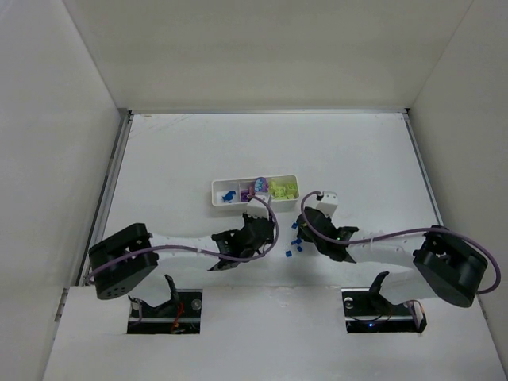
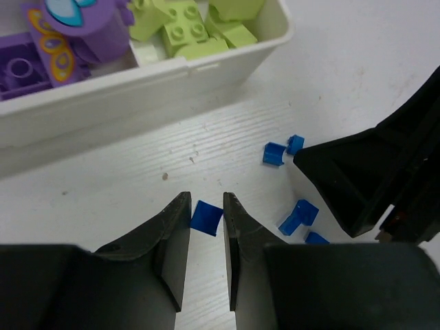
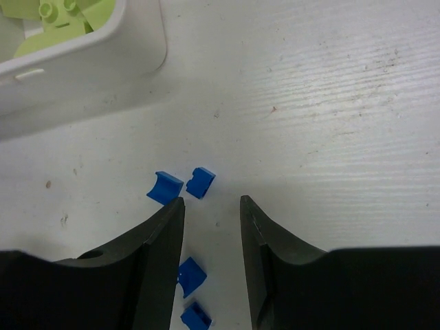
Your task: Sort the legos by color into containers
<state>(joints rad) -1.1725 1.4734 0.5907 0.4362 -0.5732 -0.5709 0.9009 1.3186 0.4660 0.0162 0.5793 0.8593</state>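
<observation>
The white three-compartment tray (image 1: 215, 189) holds a blue figure on the left, purple (image 2: 27, 69) in the middle and lime-yellow (image 2: 189, 27) on the right. My left gripper (image 2: 206, 201) is just in front of the tray (image 2: 137, 96). Its jaws are closed on a small blue brick (image 2: 205, 217) at the fingertips, low over the table. Several loose blue bricks (image 2: 299, 214) lie to its right. My right gripper (image 3: 212, 201) is open and empty. Two blue bricks (image 3: 165, 188) lie just off its left fingertip and two more (image 3: 190, 275) beside that finger.
In the top view the two grippers sit close together, left (image 1: 268, 230) and right (image 1: 304, 230), with loose blue bricks (image 1: 286, 253) between them. The right gripper's black body (image 2: 371, 179) fills the right side of the left wrist view. White walls enclose the table.
</observation>
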